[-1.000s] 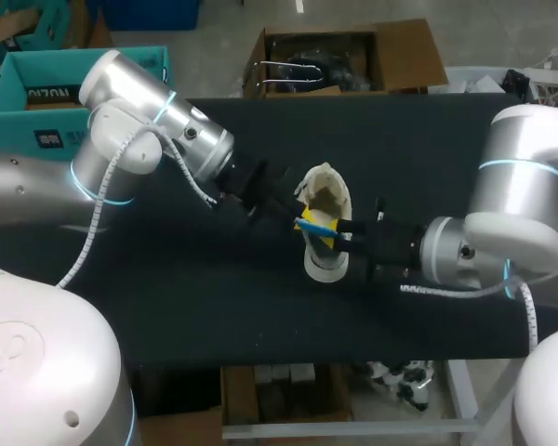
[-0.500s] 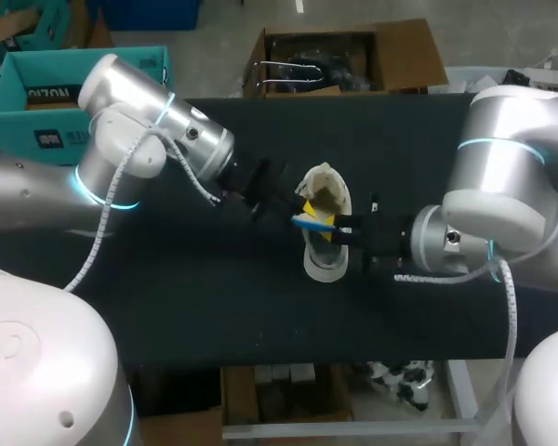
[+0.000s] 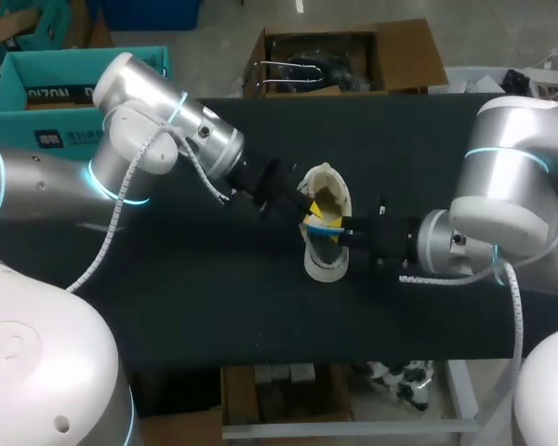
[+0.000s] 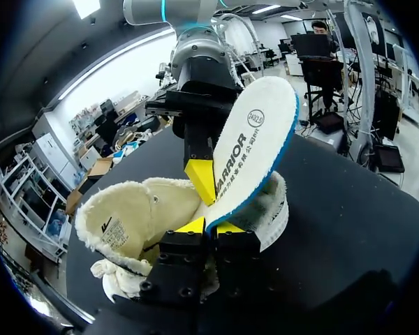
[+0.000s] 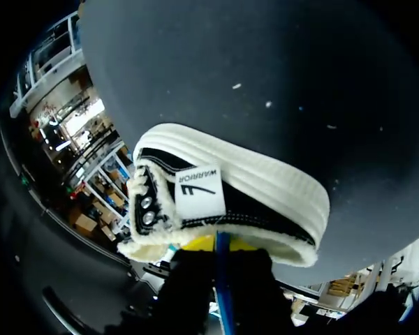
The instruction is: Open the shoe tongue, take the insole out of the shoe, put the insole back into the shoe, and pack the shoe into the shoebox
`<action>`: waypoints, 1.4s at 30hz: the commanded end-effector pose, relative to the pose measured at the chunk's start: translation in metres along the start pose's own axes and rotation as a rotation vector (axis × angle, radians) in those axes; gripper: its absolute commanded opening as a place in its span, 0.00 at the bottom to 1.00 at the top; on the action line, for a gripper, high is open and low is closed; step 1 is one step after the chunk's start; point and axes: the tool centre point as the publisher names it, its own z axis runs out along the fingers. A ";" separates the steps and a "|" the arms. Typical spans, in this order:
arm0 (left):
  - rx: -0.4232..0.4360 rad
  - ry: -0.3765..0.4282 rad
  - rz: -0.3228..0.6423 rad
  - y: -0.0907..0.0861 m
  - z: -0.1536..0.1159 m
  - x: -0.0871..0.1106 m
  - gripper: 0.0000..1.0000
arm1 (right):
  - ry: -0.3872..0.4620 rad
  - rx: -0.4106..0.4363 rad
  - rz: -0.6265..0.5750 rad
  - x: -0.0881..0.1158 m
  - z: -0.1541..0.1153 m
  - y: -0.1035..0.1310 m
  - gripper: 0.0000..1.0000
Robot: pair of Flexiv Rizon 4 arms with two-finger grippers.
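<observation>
A cream fleece-lined shoe with a white sole lies mid-table; its dark outer and tongue label face the right wrist view. The white insole, edged in blue, stands up out of the shoe's opening. My left gripper comes in from the left, and its yellow tips pinch the insole's lower end. My right gripper reaches in from the right and is also shut on the insole; one of its yellow fingers presses the insole's face. Between its fingers runs the blue edge.
The black table top spreads wide around the shoe on all sides. An open brown cardboard box sits just past the table's far edge. Both arms meet over the shoe, close together.
My left arm has pushed a little to the right, closer over the shoe. My right arm's elbow has shifted left, toward the shoe, while its gripper stayed at the shoe. The insole remains held above the opening.
</observation>
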 end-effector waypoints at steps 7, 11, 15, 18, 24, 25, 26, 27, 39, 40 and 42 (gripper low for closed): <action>0.030 -0.007 0.013 -0.007 -0.007 0.010 0.41 | -0.019 0.012 -0.006 0.003 -0.004 0.002 0.00; 0.046 -0.005 0.033 -0.015 -0.006 0.014 0.48 | -0.017 0.010 -0.005 0.004 -0.005 0.004 0.00; 0.062 0.001 0.048 -0.023 -0.003 0.019 0.49 | -0.017 0.016 0.002 0.004 -0.005 0.006 0.00; 0.073 -0.001 0.054 -0.026 -0.002 0.020 0.36 | -0.019 0.017 0.004 0.004 -0.005 0.007 0.00; 0.066 -0.014 0.062 -0.030 0.001 0.019 0.00 | -0.025 0.022 0.002 0.003 -0.005 0.006 0.00; 0.063 -0.015 0.062 -0.029 0.000 0.018 0.00 | -0.025 0.021 0.001 0.003 -0.007 0.005 0.00; 0.062 -0.015 0.062 -0.029 0.000 0.018 0.00 | -0.022 0.014 -0.002 0.002 -0.009 0.002 0.00; 0.060 -0.016 0.062 -0.029 0.000 0.019 0.00 | -0.015 0.004 -0.004 0.001 -0.011 0.000 0.01; 0.056 -0.023 0.054 -0.027 -0.001 0.020 0.00 | 0.024 -0.044 -0.043 -0.010 -0.030 -0.024 0.11; 0.056 -0.024 0.054 -0.027 -0.001 0.020 0.00 | 0.023 -0.045 -0.045 -0.010 -0.029 -0.025 0.00; 0.057 -0.027 0.055 -0.027 -0.001 0.020 0.00 | 0.018 -0.046 -0.047 -0.008 -0.027 -0.024 0.00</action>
